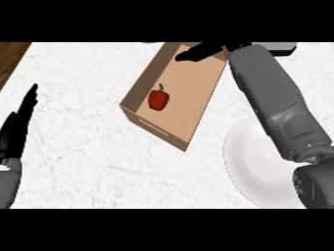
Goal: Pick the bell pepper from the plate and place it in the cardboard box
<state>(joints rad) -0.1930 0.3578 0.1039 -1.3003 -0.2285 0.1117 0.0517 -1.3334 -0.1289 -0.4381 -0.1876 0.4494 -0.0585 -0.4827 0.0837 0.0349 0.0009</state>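
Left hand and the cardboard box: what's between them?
Nothing: in the head view, only bare white counter lies between the left hand and the cardboard box.

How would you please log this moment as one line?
bell pepper: in cardboard box | plate: bare | right hand: open over box | left hand: open, resting

box [191, 93]: matt cardboard | counter [83, 147]: pale veined marble | plate [252, 162]: smooth white

A single head view looks steeply down onto the counter [90, 147]. Both forearms enter from its lower edge, the right hand [198, 51] reaching farthest, near the top.
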